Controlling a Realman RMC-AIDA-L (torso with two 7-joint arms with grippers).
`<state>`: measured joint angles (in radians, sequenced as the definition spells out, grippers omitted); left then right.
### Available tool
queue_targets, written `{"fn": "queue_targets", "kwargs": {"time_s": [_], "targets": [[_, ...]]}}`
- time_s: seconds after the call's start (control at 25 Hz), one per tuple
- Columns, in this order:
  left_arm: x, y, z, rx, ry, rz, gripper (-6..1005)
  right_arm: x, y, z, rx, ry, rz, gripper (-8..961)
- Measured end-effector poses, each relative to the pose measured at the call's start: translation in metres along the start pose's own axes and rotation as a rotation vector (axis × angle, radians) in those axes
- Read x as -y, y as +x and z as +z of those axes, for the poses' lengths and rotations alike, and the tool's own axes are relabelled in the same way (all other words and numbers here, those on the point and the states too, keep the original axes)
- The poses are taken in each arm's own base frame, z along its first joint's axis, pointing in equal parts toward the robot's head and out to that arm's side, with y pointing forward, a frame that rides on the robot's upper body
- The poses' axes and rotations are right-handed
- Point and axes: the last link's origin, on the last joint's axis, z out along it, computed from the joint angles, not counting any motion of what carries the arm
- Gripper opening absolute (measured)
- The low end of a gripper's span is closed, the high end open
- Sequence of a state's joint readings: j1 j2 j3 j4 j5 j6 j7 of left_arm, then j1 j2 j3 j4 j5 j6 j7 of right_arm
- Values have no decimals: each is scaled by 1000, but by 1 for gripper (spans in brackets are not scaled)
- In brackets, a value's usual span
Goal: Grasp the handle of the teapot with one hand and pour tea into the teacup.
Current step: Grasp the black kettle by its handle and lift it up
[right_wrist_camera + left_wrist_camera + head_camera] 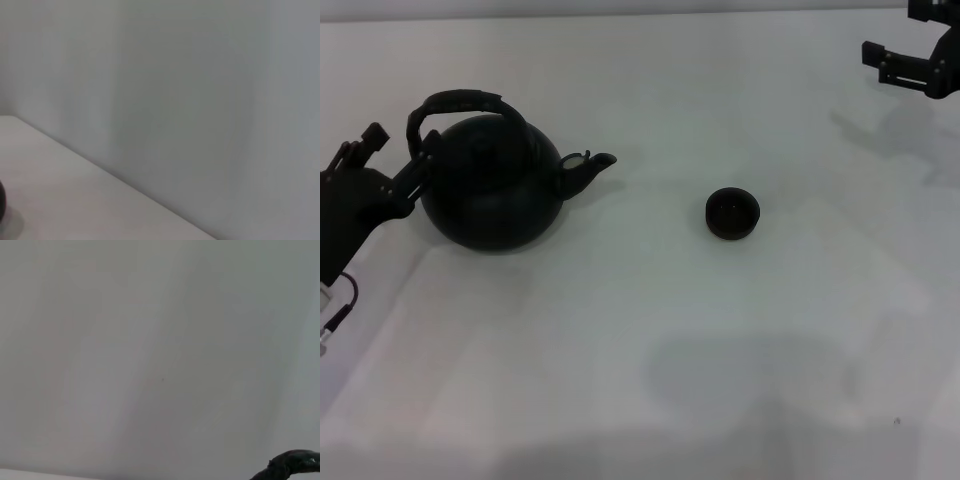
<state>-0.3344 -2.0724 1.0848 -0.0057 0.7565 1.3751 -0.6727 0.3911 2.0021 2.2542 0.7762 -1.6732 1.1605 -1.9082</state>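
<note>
The round matte black teapot (492, 195) stands on the white table at the left, its short spout (590, 168) pointing right toward the teacup. Its arched handle (460, 103) rises over the body, and a dark curved bit of the handle (292, 464) shows in the left wrist view. The small dark teacup (732, 214) sits upright, well to the right of the spout. My left gripper (400, 155) is at the handle's left leg, fingers apart and holding nothing. My right gripper (905, 45) hangs open at the far right, away from both objects.
The white table (650, 350) runs to a pale wall behind. A dark rounded edge (1, 200) shows at the border of the right wrist view; I cannot tell what it is. A cable (342, 305) hangs under the left arm.
</note>
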Motion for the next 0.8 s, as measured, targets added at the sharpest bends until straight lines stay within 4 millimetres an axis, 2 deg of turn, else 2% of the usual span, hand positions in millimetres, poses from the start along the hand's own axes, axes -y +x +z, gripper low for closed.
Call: {"fn": "queue_targets", "kwargs": {"time_s": [0.28,0.4,0.6,0.8], "targets": [[2,3,7,16,-10,-16,825,-2,2,1,-3,-8,6,844],[3,3,9,22,-9,-27,645,-3,2,1,-4,-9,7,844],[1,2,11,22,-12,-30,411,-3,4,2,-7,-5,6,844],[0,1,12,18,-4,-40,378,-3,5,2,-9,-7,9,845]]}}
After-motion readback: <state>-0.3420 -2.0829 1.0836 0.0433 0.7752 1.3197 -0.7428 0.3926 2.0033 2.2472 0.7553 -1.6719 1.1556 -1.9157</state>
